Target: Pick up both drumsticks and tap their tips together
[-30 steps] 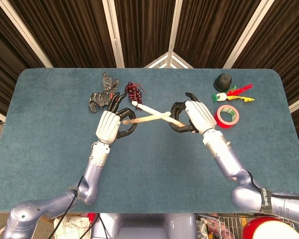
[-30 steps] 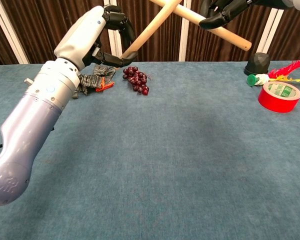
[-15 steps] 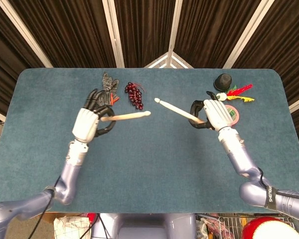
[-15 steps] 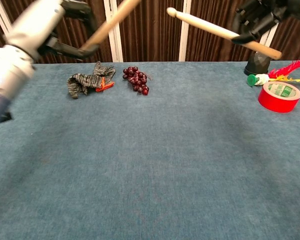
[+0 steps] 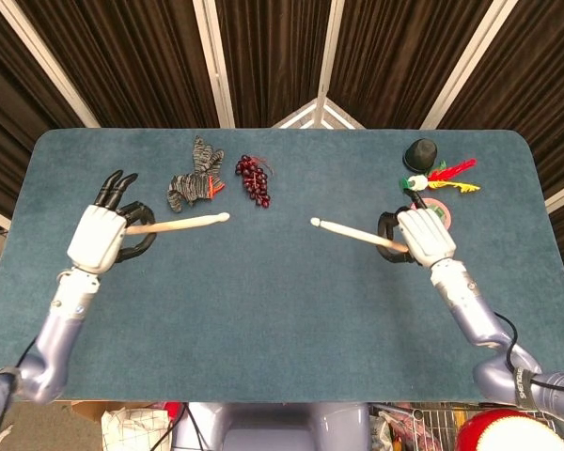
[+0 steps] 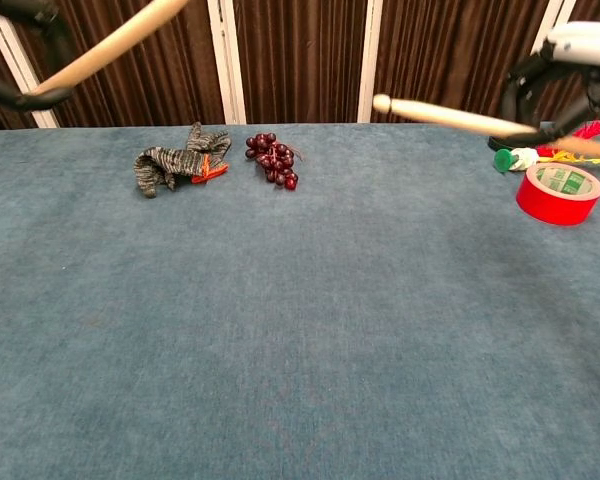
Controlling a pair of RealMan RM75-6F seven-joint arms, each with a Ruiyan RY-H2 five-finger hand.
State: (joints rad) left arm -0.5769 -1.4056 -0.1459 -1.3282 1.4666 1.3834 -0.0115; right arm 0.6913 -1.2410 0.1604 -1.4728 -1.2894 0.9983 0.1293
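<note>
Left hand [image 5: 101, 236] grips the left stick [image 5: 183, 224] by its butt; right hand [image 5: 423, 235] likewise grips the right stick [image 5: 352, 232], both held above the table [image 5: 282, 310]. Long axes run near-horizontal, rounded tips pointing inward at each other, well apart across the centre. Sticks are smooth, pale, tapered wood; tapping calls for both hands moving inward.
</note>
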